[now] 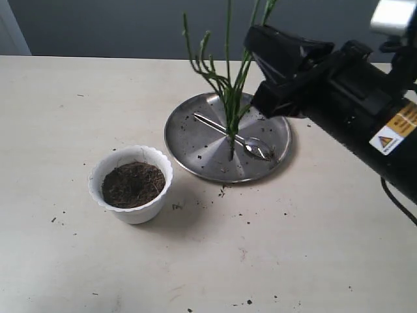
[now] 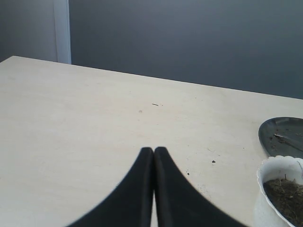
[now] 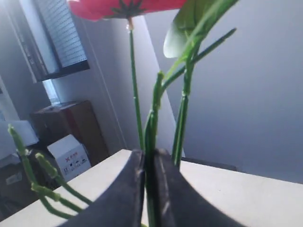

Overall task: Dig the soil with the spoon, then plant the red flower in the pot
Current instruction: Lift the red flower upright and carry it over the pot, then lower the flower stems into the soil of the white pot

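Observation:
My right gripper is shut on a green stem of the red flower, whose broad leaf shows at the top. In the exterior view the flower's stems stand upright over the steel plate, with their lower end in the air well above it; the blooms are cut off at the top. The spoon lies on the plate behind the stems. The white scalloped pot stands to the plate's front left, holding dark soil. My left gripper is shut and empty above bare table, left of the pot.
The round steel plate sits mid-table with soil crumbs on it, and its edge shows in the left wrist view. More crumbs are scattered on the table around the pot and plate. The black right arm reaches in from the right.

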Controlling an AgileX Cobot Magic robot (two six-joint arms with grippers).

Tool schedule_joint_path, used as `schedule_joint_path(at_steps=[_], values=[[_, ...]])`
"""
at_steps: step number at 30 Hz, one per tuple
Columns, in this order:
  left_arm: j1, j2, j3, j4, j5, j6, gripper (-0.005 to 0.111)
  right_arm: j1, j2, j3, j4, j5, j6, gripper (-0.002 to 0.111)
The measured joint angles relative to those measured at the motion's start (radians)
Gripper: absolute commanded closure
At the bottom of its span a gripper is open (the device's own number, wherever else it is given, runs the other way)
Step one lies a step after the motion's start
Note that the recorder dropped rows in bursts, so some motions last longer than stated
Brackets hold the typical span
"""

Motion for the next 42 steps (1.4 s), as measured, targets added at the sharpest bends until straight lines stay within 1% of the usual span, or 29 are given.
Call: schedule_joint_path(at_steps=[3,5,10,13,22,31,42], values=[[0.0,0.0,0.0,0.0,0.0,0.0,0.106,0.0,0.148,-0.053,-0.081,-0.117,0.0,0.109],[0.0,0.0,0.0,0.0,0.0,0.0,0.106,0.0,0.254,-0.138,-0.144,-0.175,0.005,0.109],[0.0,0.0,0.0,0.0,0.0,0.0,0.106,0.0,0.421,-0.309,-0.27,-0.193,0.06,0.109],[0.0,0.0,0.0,0.0,0.0,0.0,0.106,0.0,0.48,-0.362,-0.309,-0.215,0.092,0.109],[0.0,0.0,0.0,0.0,0.0,0.0,0.106,0.0,0.579,-0.377,-0.405,-0.342,0.157,0.109],[0.0,0.0,0.0,0.0,0.0,0.0,0.106,0.002,0.683,-0.377,-0.444,-0.344,0.178,0.109],[0.0,0.0,0.0,0.0,0.0,0.0,0.106,0.075,0.703,-0.377,-0.366,-0.343,0.161,0.109]])
